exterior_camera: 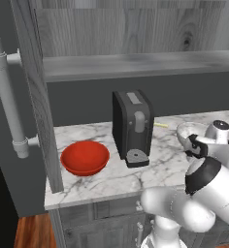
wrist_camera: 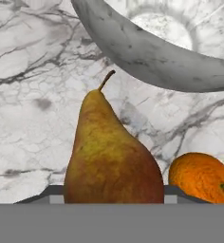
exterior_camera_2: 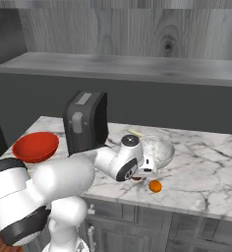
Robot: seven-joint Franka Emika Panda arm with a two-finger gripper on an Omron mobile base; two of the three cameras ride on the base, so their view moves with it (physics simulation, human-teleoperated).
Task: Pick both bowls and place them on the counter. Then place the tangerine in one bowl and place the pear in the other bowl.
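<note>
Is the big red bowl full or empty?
Empty. The glossy red bowl on the white marble counter shows only its bare red inside.

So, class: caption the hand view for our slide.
Gripper closed on the pear, tangerine beside it, marbled bowl ahead on the counter.

Hand camera close over pear (wrist_camera: 111, 152)

No readable text, labels or signs anywhere
</note>
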